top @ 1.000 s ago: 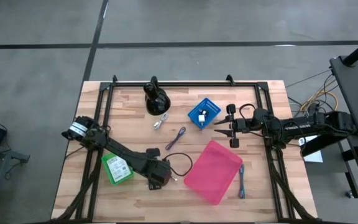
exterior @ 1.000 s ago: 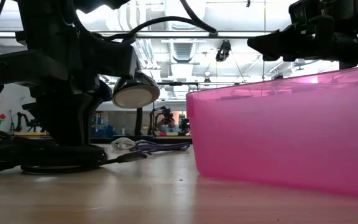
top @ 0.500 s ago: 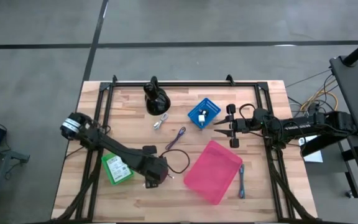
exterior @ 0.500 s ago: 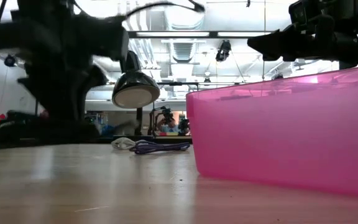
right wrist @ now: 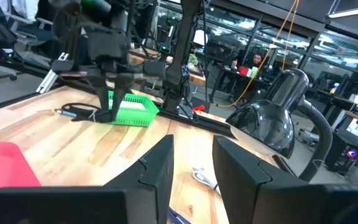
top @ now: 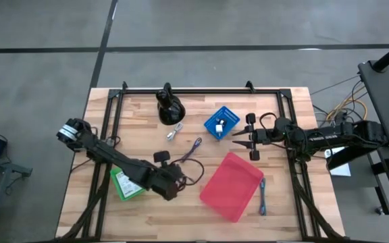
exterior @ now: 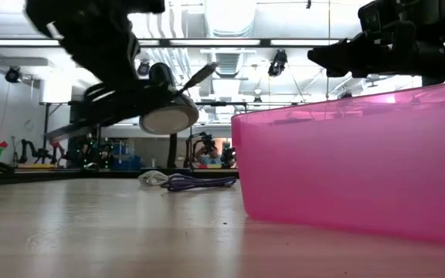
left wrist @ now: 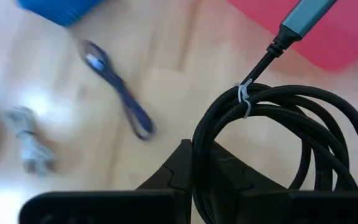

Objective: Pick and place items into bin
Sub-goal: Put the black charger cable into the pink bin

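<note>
My left gripper [top: 177,181] is shut on the black coiled cable [left wrist: 278,137] and holds it above the table, between the green basket [top: 127,183] and the pink bin [top: 231,185]. The purple cable [top: 192,150] and a silver-white connector [top: 175,130] lie flat on the wood beyond it. A blue cable [top: 263,197] lies along the bin's right side. My right gripper [top: 242,140] hovers open and level next to the blue box [top: 221,121], holding nothing. My left gripper pinches one side of the coil [left wrist: 199,155], with several strands of the bundle between its two fingers. The fingers slant down from the table's left. The coil hangs clear of the table, and its grey plug end [left wrist: 306,15] sticks out toward the bin.
A black rounded lamp stand [top: 168,108] sits at the far middle of the table. The blue box holds small white pieces. Black frame rails run along the table's left, right and far sides. Bare wood [top: 174,212] lies between basket and bin at the near edge.
My left gripper has risen from the table with the black coiled cable and has tipped toward level. The coil, which lay on the wood a second ago, now hangs clear.
</note>
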`<state>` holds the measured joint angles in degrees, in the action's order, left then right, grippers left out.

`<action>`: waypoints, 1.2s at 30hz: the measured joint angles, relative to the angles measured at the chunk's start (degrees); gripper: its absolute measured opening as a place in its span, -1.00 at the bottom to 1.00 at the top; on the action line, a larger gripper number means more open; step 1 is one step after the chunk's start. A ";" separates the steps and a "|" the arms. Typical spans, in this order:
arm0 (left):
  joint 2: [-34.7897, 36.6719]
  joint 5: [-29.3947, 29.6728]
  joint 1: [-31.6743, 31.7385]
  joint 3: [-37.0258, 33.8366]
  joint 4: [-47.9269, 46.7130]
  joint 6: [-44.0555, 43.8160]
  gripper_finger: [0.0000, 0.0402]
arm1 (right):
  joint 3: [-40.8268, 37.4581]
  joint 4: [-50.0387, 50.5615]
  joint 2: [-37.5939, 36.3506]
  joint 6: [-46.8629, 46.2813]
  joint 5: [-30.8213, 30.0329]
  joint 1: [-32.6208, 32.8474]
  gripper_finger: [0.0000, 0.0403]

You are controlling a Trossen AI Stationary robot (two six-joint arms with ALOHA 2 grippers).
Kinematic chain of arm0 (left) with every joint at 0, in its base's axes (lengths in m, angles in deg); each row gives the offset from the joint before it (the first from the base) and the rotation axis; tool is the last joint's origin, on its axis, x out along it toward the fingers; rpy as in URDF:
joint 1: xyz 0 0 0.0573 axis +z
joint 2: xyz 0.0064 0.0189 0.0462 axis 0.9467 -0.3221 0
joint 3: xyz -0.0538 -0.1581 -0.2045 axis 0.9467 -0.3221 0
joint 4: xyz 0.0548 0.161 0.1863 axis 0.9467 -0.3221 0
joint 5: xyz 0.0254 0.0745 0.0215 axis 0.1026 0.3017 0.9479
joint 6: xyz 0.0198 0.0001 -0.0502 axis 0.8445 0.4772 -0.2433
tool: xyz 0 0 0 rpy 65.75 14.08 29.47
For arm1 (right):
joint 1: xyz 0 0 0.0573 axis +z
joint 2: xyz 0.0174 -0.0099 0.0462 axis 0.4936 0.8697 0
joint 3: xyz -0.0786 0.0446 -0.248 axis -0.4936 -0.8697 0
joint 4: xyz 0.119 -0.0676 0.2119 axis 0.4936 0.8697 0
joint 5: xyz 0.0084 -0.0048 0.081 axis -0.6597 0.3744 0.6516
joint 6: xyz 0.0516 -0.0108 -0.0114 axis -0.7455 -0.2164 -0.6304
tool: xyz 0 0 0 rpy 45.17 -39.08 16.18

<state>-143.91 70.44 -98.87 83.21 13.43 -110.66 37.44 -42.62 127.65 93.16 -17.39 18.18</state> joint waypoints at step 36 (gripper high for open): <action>-0.57 36.14 1.67 0.85 39.72 40.59 -0.94 | 3.57 -1.37 5.52 0.13 9.35 7.20 -0.09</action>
<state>-144.48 106.59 -97.20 84.06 53.14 -70.08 41.01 -43.98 133.17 93.29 -8.03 25.38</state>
